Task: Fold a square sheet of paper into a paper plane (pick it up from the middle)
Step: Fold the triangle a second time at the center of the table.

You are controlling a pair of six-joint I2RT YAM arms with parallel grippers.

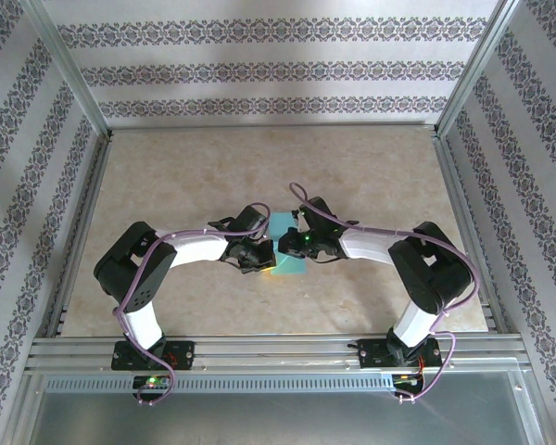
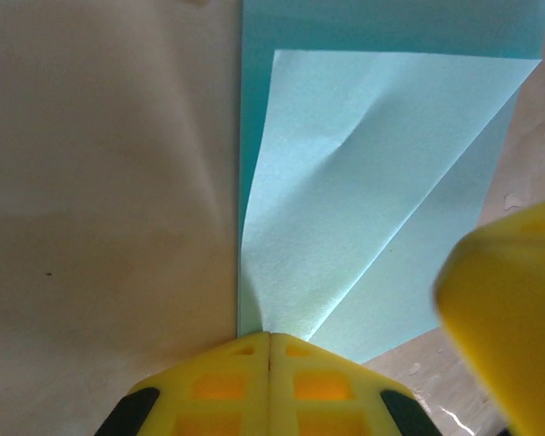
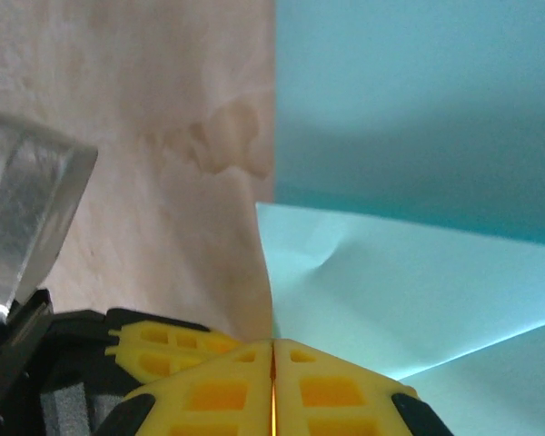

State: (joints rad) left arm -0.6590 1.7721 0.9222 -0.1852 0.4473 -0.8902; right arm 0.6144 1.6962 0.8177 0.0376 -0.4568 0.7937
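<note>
On your left, the left fingers (image 1: 257,257) reach in over the middle of the bench (image 1: 167,176) and meet the left edge of the square sheet of paper (image 1: 289,264). From the left wrist you see them pressed tight together with no gap at the seam. The narrow end of a pale folded flap runs straight into that seam, so they grip the paper by that tip. The teal sheet lies on the bench between the two arms, its paler side turned over in a long slanting flap with a soft dent in it. A blurred yellow shape (image 2: 509,309) stands just beside its right edge. On your right, the right fingers (image 1: 291,244) touch the sheet's left edge. From the right wrist they are likewise squeezed together on the flap's edge, and a blurred greyish shape (image 3: 23,209) sits at that view's left
</note>
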